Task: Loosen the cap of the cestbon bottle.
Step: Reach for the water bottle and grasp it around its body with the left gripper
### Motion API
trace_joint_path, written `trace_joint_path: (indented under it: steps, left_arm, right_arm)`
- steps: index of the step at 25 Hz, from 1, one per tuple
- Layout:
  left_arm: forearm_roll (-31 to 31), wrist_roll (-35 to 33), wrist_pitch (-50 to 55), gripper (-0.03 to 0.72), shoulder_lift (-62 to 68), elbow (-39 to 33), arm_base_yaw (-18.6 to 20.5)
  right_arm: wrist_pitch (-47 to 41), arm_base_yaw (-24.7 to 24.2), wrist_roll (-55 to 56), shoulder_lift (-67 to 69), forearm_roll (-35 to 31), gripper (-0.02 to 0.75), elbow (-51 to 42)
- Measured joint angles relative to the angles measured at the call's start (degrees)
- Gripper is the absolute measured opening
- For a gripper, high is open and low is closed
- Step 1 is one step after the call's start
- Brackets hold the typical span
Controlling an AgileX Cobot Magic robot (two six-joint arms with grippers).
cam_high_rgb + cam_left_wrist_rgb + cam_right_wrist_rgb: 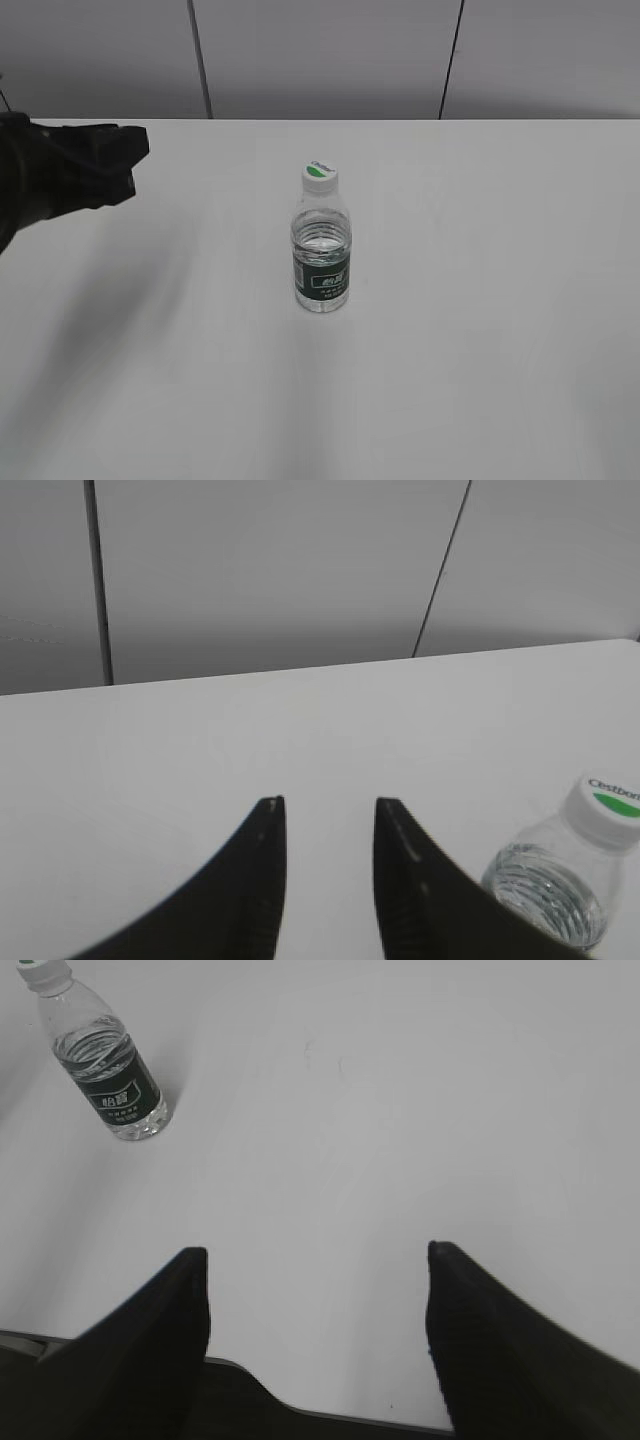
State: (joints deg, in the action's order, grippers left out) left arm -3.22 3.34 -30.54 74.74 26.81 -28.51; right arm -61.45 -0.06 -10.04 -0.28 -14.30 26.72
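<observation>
The cestbon bottle (322, 255) stands upright in the middle of the white table, clear with a dark green label band. Its white cap (319, 174) with a green half-moon mark sits on the neck. The bottle also shows in the left wrist view (550, 885) with its cap (605, 808), and in the right wrist view (108, 1065) at the top left. My left gripper (135, 160) hangs above the table far left of the bottle; its jaws (328, 805) are open and empty. My right gripper (318, 1252) is open and empty, out of the exterior view.
The white table (480, 300) runs back to a grey panelled wall (330, 50). Nothing else stands on the table.
</observation>
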Motion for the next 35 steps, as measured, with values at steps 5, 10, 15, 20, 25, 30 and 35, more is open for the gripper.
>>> trace_joint_path:
  steps: [5,10,15,20,25,30,35]
  left_arm:
    - [7.8,2.3,-8.9,0.255,5.7,-5.6,0.0]
    - [20.4,2.8,-17.4,0.398,12.4,-6.1,0.0]
    - [23.0,2.9,-31.4,0.586,19.0,-6.1,0.0]
    - [23.2,2.9,-37.8,0.594,25.6,-6.1,0.0]
    - [26.2,2.9,-38.3,0.528,29.3,-6.0,0.0]
    - [29.0,2.9,-38.4,0.517,32.0,-3.6,0.0]
    - [30.8,3.4,-38.5,0.579,35.9,0.3,0.0]
  right_arm:
    - [0.0,0.0,0.0,0.0,0.0,0.52,0.0]
    - [0.0,0.0,0.0,0.0,0.0,0.52,0.0]
    - [0.0,0.0,0.0,0.0,0.0,0.52,0.0]
    - [0.0,0.0,0.0,0.0,0.0,0.52,0.0]
    - [0.0,0.0,0.0,0.0,0.0,0.52,0.0]
    - [0.0,0.0,0.0,0.0,0.0,0.52,0.0]
    - [0.0,0.0,0.0,0.0,0.0,0.52,0.0]
